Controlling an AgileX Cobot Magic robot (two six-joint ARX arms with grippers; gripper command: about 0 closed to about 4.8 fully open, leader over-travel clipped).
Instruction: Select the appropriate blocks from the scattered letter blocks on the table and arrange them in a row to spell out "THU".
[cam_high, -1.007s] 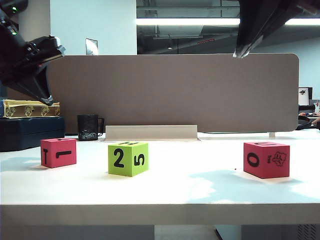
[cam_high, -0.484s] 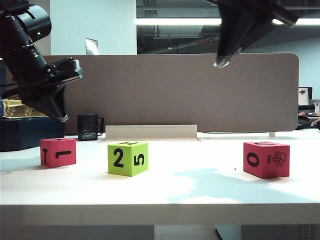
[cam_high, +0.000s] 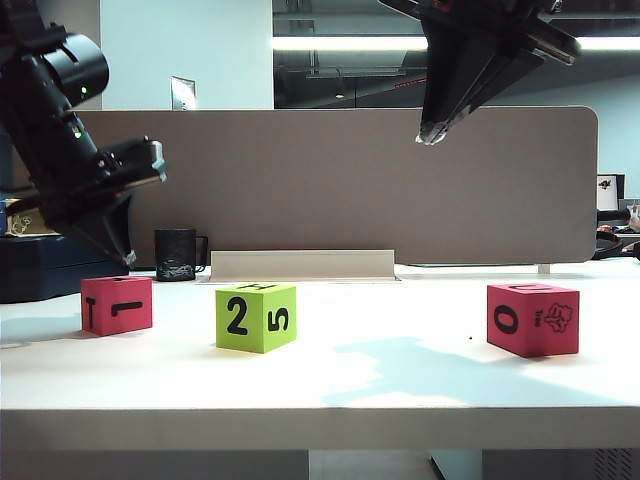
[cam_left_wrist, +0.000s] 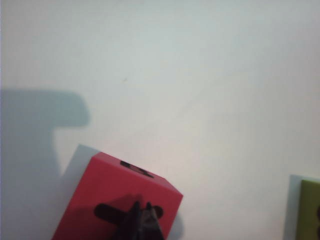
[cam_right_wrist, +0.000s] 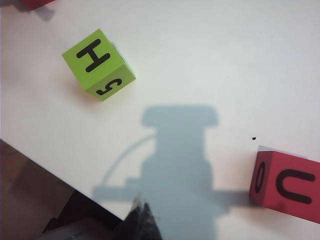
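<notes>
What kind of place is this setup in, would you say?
Probably an open-plan office or lab. A white table is backed by a brown-grey divider panel, with a black mug beside it and strip ceiling lights behind. Two robot arms hang over letter blocks.

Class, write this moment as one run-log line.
left gripper: shut, above T block | right gripper: shut, high | H block, U block: untouched

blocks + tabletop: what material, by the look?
Green block, left red block and right red block: probably foam, matte. No glare, softly rounded edges, flat printed black characters; could be painted wood.
Table: likely laminate board, smooth satin white. It shows soft shadows and a thick plain front edge.
Left gripper and right gripper are shut, above the table.
</notes>
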